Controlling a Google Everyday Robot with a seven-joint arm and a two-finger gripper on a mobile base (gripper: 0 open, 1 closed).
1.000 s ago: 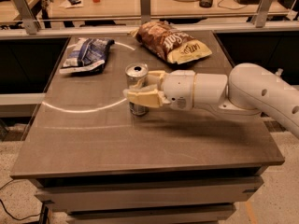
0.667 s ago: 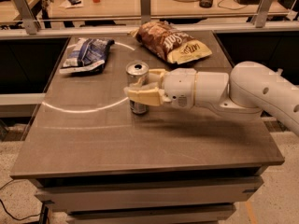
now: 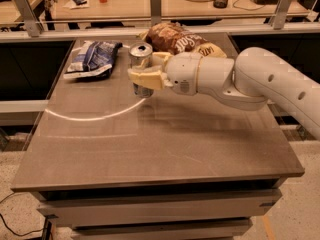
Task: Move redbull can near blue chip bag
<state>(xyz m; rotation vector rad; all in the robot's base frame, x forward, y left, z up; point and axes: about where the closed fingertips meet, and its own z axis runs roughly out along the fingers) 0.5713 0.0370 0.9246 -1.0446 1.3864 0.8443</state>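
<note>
The redbull can (image 3: 140, 57) is a slim silver can with a pull-tab top, upright at the back middle of the table. My gripper (image 3: 145, 73) reaches in from the right and is shut on the can, one cream finger (image 3: 146, 79) across its front. The can's base looks slightly above or just at the table top. The blue chip bag (image 3: 93, 59), dark blue and white and wrinkled, lies flat at the back left, a short gap left of the can.
A larger brown and yellow chip bag (image 3: 182, 40) lies at the back, just behind my arm (image 3: 260, 79). The grey table (image 3: 150, 144) has a bright curved reflection on its left half. A railing and a desk with clutter stand behind.
My gripper has carried the can toward the back left of the table, closer to the blue chip bag. The bags have not moved.
</note>
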